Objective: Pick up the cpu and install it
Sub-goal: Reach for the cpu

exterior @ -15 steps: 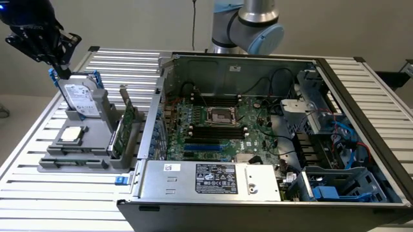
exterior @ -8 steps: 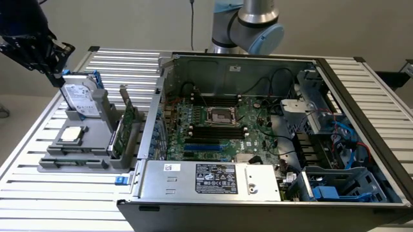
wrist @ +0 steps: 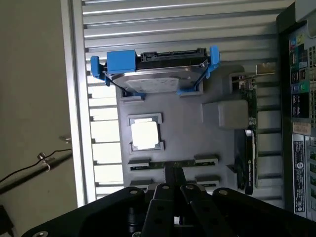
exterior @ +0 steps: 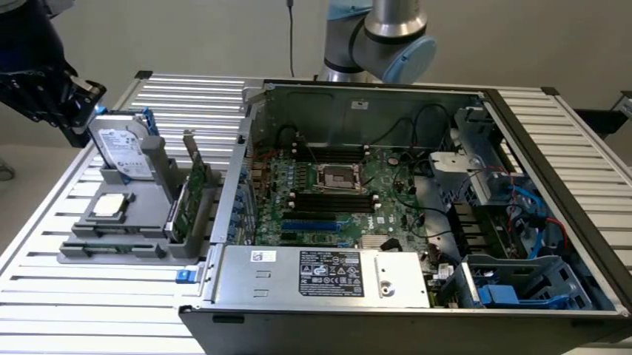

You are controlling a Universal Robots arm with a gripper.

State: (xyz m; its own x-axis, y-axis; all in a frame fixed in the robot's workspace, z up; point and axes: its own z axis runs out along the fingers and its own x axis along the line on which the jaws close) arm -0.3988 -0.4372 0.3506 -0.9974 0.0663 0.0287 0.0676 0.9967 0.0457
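The cpu (exterior: pixel 111 205) (wrist: pixel 144 134) is a small pale square chip lying flat in a recess of the grey holder tray (exterior: pixel 133 222) (wrist: pixel 187 123), which sits on the slatted table at the exterior view's left of the computer. My gripper (exterior: pixel 69 111) (wrist: pixel 173 172) hangs high above the tray, on the near side of the hard drive, well apart from the cpu. Its dark fingers (wrist: pixel 167 195) are pressed together, shut on nothing. The dark square socket frame (exterior: pixel 336 176) sits mid-motherboard inside the open computer case (exterior: pixel 296 281).
A silver hard drive in a blue bracket (exterior: pixel 123 151) (wrist: pixel 155 74) stands on the tray beyond the cpu. A green circuit card (exterior: pixel 192 192) (wrist: pixel 249 143) stands upright between tray and case. Cables, heatsinks and blue drive bays crowd the case interior. The slatted table (exterior: pixel 99 296) extends around everything.
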